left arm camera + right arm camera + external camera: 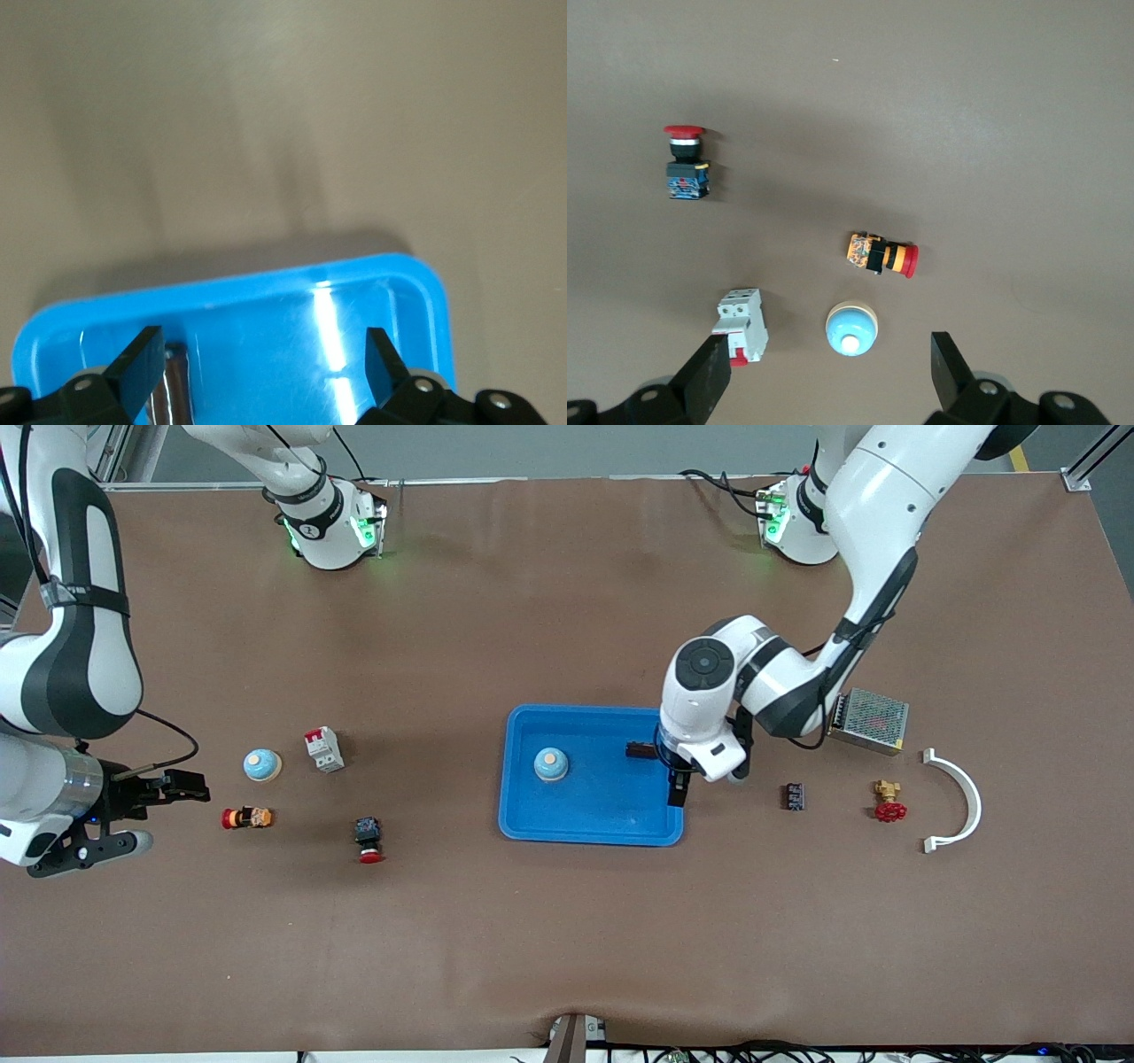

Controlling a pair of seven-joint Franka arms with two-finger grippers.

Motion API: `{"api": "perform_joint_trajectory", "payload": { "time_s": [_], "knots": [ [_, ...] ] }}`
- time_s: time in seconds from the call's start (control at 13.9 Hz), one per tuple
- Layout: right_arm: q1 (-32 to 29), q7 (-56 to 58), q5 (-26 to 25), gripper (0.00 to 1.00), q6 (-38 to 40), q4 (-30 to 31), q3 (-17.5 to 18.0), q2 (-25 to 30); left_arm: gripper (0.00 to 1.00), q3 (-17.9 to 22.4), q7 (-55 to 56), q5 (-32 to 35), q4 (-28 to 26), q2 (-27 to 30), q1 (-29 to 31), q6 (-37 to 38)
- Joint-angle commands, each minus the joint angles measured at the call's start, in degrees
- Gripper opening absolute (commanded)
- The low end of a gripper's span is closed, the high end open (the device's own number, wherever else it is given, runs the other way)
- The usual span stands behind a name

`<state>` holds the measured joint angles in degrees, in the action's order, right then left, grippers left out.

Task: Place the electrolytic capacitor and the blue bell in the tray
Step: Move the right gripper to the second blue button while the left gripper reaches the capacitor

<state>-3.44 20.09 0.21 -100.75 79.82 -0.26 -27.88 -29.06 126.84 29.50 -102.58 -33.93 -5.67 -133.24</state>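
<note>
The bright-blue tray (592,822) lies mid-table. A blue bell (550,763) with a pale top stands inside it. A dark cylinder, the electrolytic capacitor (640,749), lies in the tray toward the left arm's end. In the left wrist view the capacitor (173,390) is beside one finger, apart from the other. My left gripper (666,773) hangs open over that end of the tray (266,319), holding nothing. A second blue bell (262,764) stands on the table toward the right arm's end. My right gripper (155,815) is open and empty over the table beside it, and the bell (851,328) shows between its fingers, farther off.
Near the second bell are a white circuit breaker (323,748), an orange-and-red button (247,817) and a red mushroom button (368,839). Toward the left arm's end lie a small dark component (794,796), a brass valve with a red wheel (889,802), a metal power supply (870,720) and a white curved bracket (961,802).
</note>
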Motion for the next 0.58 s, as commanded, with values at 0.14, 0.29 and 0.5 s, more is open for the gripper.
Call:
{"api": "perform_joint_trajectory", "payload": {
  "time_s": [0.14,0.29,0.5],
  "knots": [
    [-2.27,2.66,-1.7,1.0,-8.12,9.18,1.22,0.89,1.0,-0.91,-20.62,-1.19,0.36,0.71,4.52,1.32],
    [-4.28,5.39,-1.61,1.0,-12.09,13.24,1.31,1.25,1.0,-0.83,-27.23,-1.02,0.19,1.23,6.09,1.41],
    [-5.87,6.45,-1.44,1.0,-15.34,17.45,1.4,1.6,1.0,-0.83,-41.62,-1.02,-0.07,1.15,9.61,1.41]
  ]
}}
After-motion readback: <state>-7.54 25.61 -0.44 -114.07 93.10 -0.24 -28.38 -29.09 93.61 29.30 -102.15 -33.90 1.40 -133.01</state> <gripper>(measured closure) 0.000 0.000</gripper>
